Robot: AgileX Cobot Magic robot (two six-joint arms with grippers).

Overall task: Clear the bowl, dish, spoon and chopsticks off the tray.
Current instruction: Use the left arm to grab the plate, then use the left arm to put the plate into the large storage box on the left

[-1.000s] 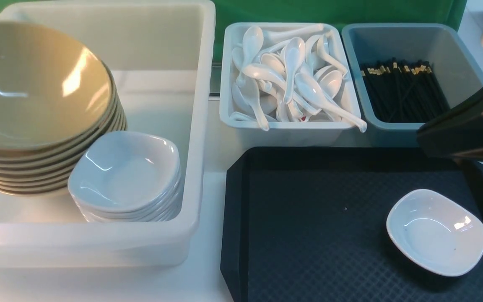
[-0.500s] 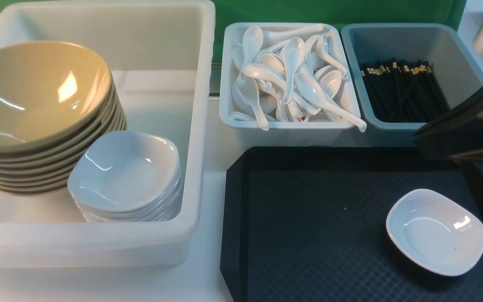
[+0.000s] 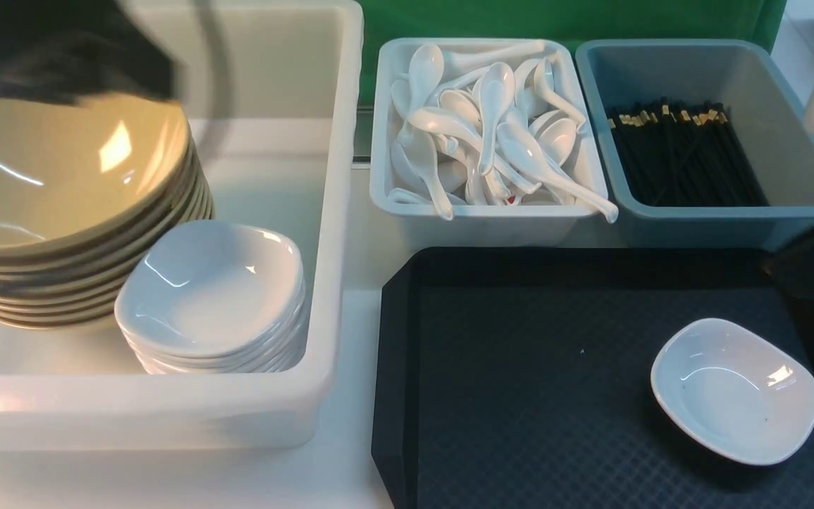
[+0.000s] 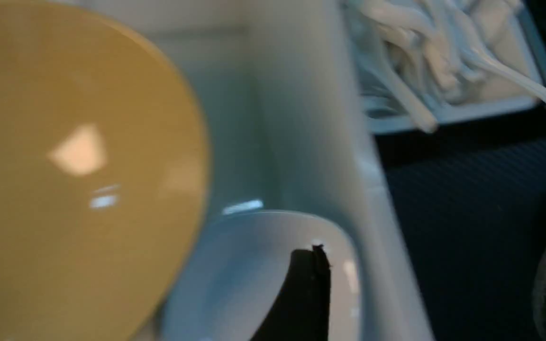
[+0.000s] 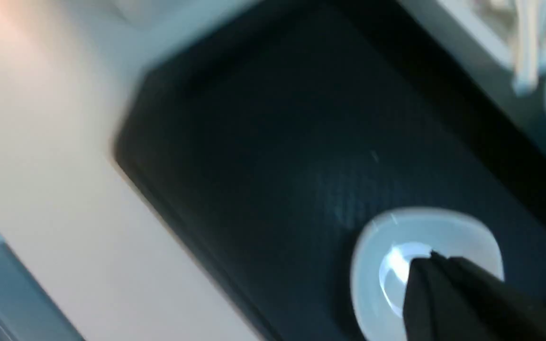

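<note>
Left claw [image 4: 432,279] wide open, right claw [image 5: 432,260] shut, both empty; just need to lift the dish [image 3: 735,391] off the tray [image 3: 520,396].

one black tray [image 3: 520,389], three bins [image 3: 340,212] [image 3: 478,226] [image 3: 697,226]

The front view looks down across the tray [image 3: 520,396] from its near side, the left wrist view from beside it, the right from close above, all sharing it

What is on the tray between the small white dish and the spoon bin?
Only bare tray separates dish and spoon bin, per front view.
</note>
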